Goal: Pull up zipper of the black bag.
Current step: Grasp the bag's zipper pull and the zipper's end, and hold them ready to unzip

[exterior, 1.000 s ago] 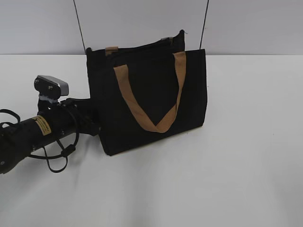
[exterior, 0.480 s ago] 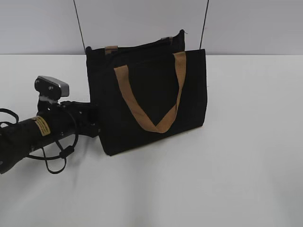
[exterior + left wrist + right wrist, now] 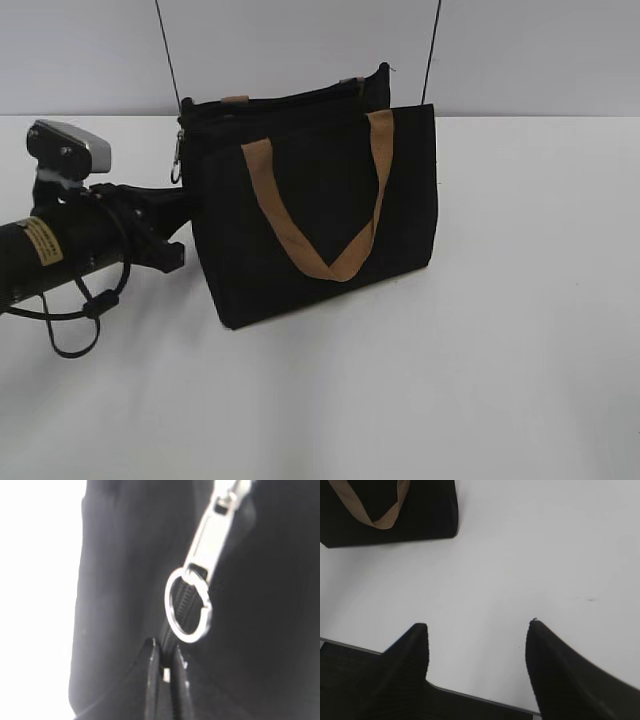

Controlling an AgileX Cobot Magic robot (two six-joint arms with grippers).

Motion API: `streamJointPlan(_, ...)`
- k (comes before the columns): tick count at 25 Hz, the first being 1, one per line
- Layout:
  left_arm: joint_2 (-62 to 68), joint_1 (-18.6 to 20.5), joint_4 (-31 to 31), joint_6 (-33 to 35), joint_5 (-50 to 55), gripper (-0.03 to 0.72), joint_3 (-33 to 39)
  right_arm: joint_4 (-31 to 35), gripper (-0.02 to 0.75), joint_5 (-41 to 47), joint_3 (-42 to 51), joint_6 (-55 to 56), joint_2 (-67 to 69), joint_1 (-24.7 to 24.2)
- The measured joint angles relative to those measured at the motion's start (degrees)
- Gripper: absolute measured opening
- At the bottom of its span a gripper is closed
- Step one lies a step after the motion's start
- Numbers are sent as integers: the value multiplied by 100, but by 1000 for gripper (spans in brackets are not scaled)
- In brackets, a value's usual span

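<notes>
While the black bag (image 3: 315, 215) stood upright on the white worktop (image 3: 500, 350), a little left of centre in the exterior view, the left arm reached in from the left edge at its upper left corner. A small silver pull tab (image 3: 177, 158) hung down at that corner, at the left end of the zipper (image 3: 290, 100) running along the bag's top edge. One tan handle (image 3: 320, 205) drooped in a V across the front panel, and a short piece of the other handle (image 3: 236, 101) showed at the back edge. In the left wrist view the left hand (image 3: 165, 672) had its two dark fingertips (image 3: 151, 655) pressed almost together, with only a sliver between them; they sat just below the silver ring (image 3: 188, 606) of the pull, against the black fabric, and whether they pinched anything could not be told. The metal pull (image 3: 212, 542) slanted up to the right from that ring, over the zipper teeth. In the right wrist view the right hand (image 3: 476, 635) hovered over bare worktop with its fingers (image 3: 412, 650) wide apart and nothing between them, well away from the bag (image 3: 420, 515) in the upper left of that view.
</notes>
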Motion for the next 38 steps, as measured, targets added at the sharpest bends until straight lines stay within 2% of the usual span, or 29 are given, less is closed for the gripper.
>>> streamJointPlan(13, -2591, 0, 301, -21, 2408, 22, 194, 329, 468, -217, -5, 0, 550, 0)
streamJointPlan(22, -3788, -5, 545, -379, 2986, 22, 196, 531, 468, -474, -122, -336, 1106, 0)
streamJointPlan(30, -4136, -5, 592, -616, 3024, 22, 200, 1533, 468, -890, -624, -1835, 2450, 0)
streamJointPlan(38, -4135, -5, 589, -633, 2845, 22, 200, 3106, 468, -1371, -970, -3841, 4020, 0)
